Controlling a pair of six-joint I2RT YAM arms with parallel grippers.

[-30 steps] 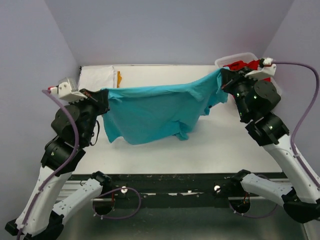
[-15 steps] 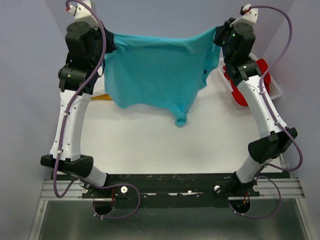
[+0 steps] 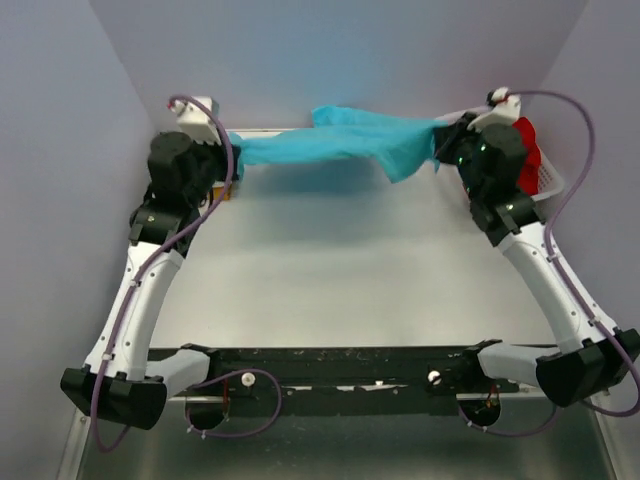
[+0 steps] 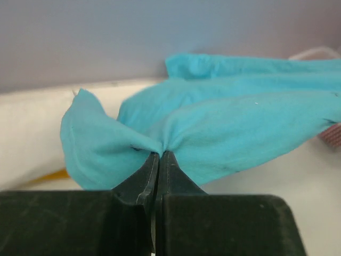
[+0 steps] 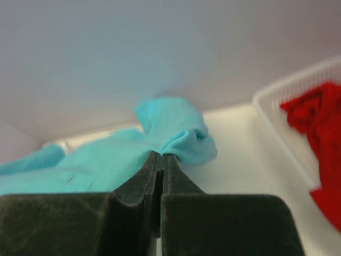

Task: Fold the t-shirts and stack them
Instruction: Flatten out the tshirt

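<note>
Lowering the turquoise t-shirt (image 3: 340, 145) evenly onto the counter (image 3: 340, 260) beside the basket (image 5: 298, 74) (red t-shirt (image 5: 319, 117) inside) should flatten it. Left pincer (image 4: 160, 154) and right pincer (image 5: 161, 156) each clamp its edge.

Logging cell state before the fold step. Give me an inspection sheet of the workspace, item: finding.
Surface: white table, no stains seen.
Job's things: turquoise t-shirt held as a band between both grippers along the far edge, with a fold hanging near its right end. red t-shirts are in the basket. white cloth and orange strip lie beyond the left gripper, too hidden to identify.
Clutter: white slatted basket at the far right corner.
Grippers: left gripper, jaws shut on the shirt; right gripper, the same.
Cables: purple cable loops off each arm, clear of the cloth.
Surroundings: plain lavender walls; nothing else seen.
</note>
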